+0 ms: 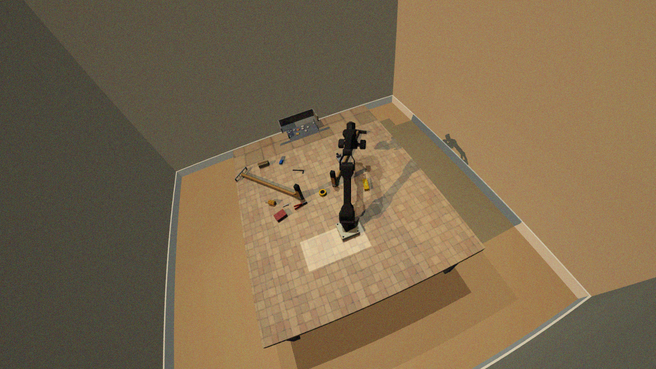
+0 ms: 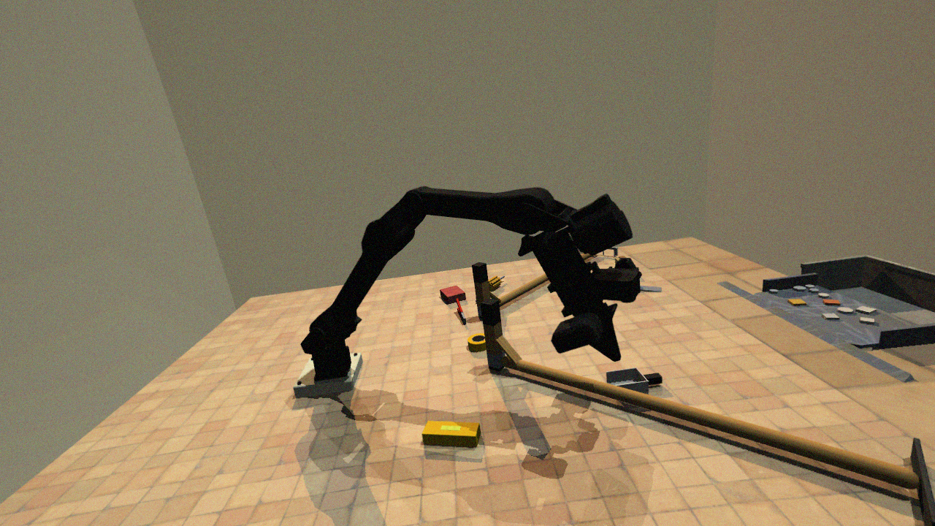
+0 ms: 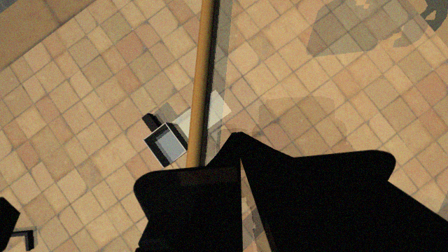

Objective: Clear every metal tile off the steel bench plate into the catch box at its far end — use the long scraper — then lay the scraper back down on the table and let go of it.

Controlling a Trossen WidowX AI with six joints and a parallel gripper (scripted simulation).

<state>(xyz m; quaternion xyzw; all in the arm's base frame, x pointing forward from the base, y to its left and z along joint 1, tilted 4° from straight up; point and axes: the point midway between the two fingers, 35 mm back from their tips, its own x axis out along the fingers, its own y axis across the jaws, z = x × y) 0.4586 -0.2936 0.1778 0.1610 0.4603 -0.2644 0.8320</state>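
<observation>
Gripper point(image 2: 592, 343) is sitting fully clenched with nothing between its fingers, hanging above the table point(image 2: 196, 405) over the long scraper point(image 2: 686, 408). The scraper is lying flat on the tiles, its handle running from a dark block point(image 2: 494, 353) out to the blade end point(image 2: 920, 470) at the near right. In the wrist view the handle point(image 3: 199, 84) is passing just beside a small open grey box point(image 3: 165, 144). Metal tiles point(image 2: 830, 307) are resting on the steel bench plate point(image 2: 784, 313), well apart from the arm. The catch box point(image 2: 869, 268) is standing at the plate's far end.
</observation>
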